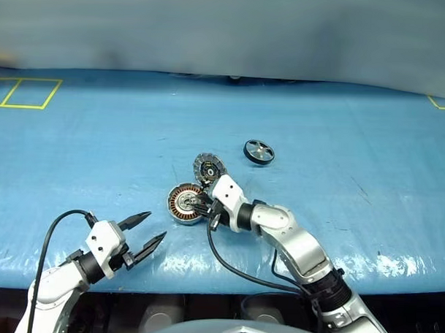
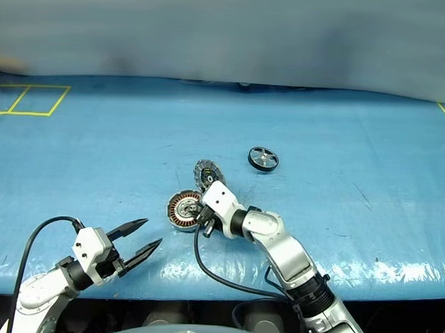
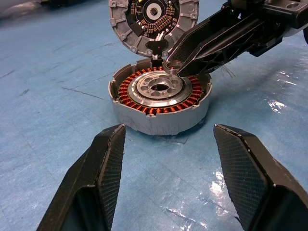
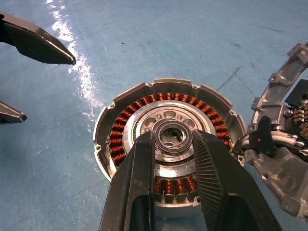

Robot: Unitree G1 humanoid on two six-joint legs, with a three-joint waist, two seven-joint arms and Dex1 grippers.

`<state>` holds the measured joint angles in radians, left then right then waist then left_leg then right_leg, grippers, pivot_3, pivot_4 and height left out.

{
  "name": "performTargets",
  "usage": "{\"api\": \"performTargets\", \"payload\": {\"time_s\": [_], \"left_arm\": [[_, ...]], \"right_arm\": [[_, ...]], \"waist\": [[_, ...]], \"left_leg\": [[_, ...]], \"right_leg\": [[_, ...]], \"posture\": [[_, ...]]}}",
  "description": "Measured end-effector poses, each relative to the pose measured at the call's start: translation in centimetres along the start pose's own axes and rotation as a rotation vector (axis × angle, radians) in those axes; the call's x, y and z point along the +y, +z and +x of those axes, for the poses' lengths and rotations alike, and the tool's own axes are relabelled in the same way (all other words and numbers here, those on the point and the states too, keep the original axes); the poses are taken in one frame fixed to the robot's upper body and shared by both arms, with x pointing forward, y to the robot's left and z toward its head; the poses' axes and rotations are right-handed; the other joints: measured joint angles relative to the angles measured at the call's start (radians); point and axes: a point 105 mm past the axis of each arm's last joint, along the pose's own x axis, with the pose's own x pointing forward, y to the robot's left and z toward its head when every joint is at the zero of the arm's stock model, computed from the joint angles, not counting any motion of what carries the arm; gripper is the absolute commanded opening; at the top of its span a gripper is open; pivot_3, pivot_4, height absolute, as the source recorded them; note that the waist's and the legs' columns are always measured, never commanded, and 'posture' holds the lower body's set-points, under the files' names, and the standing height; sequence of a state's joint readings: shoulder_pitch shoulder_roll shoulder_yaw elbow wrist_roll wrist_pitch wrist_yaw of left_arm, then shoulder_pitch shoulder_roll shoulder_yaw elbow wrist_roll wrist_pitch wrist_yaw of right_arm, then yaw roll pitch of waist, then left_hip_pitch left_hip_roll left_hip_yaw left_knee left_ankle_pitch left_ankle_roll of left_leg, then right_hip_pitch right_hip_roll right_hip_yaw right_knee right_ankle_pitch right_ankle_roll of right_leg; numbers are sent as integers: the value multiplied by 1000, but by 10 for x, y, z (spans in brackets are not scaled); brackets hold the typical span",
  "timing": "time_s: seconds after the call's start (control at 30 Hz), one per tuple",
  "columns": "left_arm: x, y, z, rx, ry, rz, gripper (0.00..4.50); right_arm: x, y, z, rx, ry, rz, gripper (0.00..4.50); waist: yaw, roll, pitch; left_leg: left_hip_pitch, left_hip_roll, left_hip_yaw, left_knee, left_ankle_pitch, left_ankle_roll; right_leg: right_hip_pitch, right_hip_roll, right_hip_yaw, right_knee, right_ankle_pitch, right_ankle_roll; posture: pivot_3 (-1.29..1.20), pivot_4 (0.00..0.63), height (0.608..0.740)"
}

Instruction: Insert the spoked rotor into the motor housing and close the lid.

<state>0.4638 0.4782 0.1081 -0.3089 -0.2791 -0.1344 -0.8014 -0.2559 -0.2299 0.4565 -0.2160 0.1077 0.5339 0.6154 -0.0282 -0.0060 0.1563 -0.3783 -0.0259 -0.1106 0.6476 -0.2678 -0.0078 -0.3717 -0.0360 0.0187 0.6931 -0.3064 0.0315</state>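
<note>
Rotor not yet in. I see one spoked rotor (image 1: 259,152) lying on the blue table (image 1: 369,142), at 1 o'clock of the one motor housing (image 1: 186,203); one lid (image 1: 208,168) hinged open. Right gripper (image 4: 173,139) grasps a small ring (image 3: 172,66) over the hub. Left gripper (image 1: 148,230) released, empty. Insertion and lid closing remain.

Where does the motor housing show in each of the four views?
Left eye view: motor housing near the middle, at the right gripper.
Right eye view: left of centre, beside the same gripper.
Left wrist view: central, beyond the open left gripper.
Right wrist view: central, behind the right gripper's fingers, which pinch a small ring over its hub.
Shared landmark: the lid, open and joined to the housing.
</note>
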Motion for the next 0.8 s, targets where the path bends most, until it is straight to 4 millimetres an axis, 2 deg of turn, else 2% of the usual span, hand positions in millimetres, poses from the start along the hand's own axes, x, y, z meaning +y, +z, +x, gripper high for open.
{"api": "performTargets", "payload": {"time_s": [0.47, 0.63, 0.8], "left_arm": [[3, 3, 2, -15, 15, 3, 3109], [3, 3, 2, -14, 18, 2, 3109], [4, 3, 2, -14, 24, 2, 3109]], "right_arm": [[6, 3, 14, -23, 20, 33, 786], [2, -3, 15, -2, 9, 29, 786], [1, -2, 15, -4, 7, 18, 786]], "waist": [[-3, 0, 0], [-3, 0, 0], [-7, 0, 0]], "left_leg": [[0, 0, 0, 0, 0, 0], [0, 0, 0, 0, 0, 0], [0, 0, 0, -1, 0, 0]], "right_leg": [[-1, 0, 0, 0, 0, 0], [-1, 0, 0, 0, 0, 0], [-1, 0, 0, 0, 0, 0]], "posture": [[0, 150, 740], [0, 150, 740], [0, 150, 740]]}}
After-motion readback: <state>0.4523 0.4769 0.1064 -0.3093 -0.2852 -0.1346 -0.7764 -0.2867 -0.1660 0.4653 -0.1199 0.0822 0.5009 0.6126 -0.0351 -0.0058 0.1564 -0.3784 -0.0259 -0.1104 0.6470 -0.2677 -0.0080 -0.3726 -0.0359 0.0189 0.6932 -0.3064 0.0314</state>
